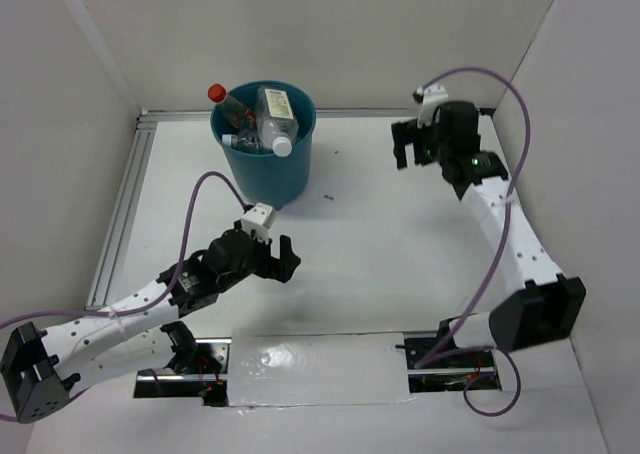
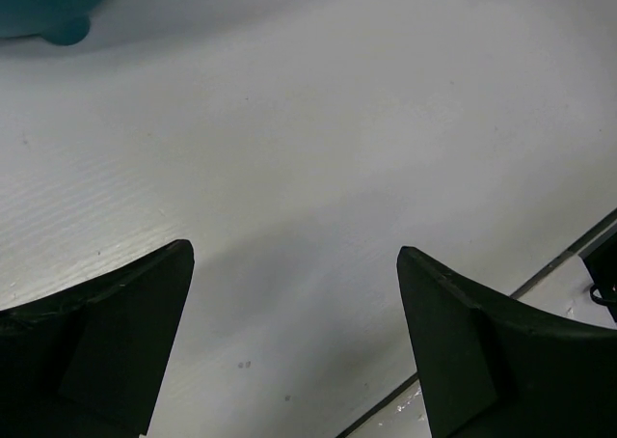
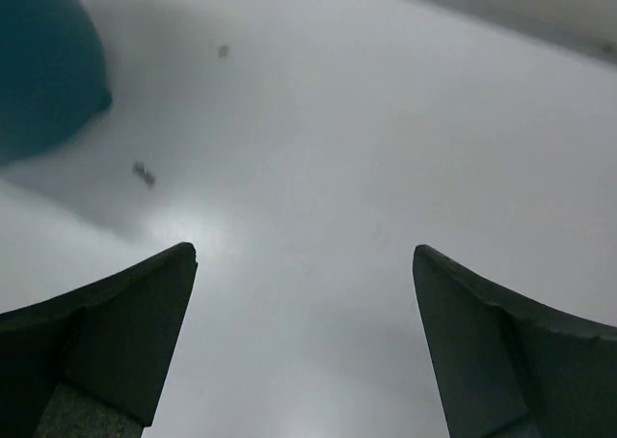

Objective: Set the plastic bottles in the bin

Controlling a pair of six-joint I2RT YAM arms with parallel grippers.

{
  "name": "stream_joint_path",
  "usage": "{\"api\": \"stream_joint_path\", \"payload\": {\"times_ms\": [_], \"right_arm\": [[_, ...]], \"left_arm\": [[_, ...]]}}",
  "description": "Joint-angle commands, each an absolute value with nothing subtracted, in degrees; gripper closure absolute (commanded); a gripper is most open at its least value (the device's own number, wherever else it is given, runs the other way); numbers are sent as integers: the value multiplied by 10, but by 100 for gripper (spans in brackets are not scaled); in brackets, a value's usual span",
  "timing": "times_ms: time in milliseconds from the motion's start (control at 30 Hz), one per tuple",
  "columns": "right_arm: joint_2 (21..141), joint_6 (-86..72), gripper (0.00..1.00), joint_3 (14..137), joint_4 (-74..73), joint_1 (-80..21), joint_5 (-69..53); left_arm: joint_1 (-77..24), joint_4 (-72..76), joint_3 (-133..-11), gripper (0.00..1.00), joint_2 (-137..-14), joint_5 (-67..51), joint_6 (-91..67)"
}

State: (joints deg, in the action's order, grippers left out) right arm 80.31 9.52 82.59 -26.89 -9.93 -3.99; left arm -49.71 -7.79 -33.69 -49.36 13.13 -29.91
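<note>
The teal bin stands at the back left of the table and holds several plastic bottles, among them one with a red cap and a wide one with a white cap. My left gripper hovers open over bare table, just in front of the bin; in its wrist view only the bin's base shows at the top left corner. Over at the back right, my right gripper hangs open and empty, and the bin's wall fills the upper left of its wrist view.
White walls close in the table on the left, back and right. A metal rail runs along the left edge. A glossy white sheet lies between the arm bases. Small dark specks mark the table near the bin.
</note>
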Motion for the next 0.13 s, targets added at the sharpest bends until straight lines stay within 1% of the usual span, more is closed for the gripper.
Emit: {"api": "stream_joint_path", "payload": {"times_ms": [0,33,100], "right_arm": [[683,86,0,714,-276,-120,28],[663,86,0,668,-270,-120,28],[615,77,0,629,-270,-106,11]], "left_arm": [[-500,-20,-364,1,-508,127,-276],[-500,-20,-364,1,-508,127,-276],[-494,-5,-358,1,-513,134,-276]]}}
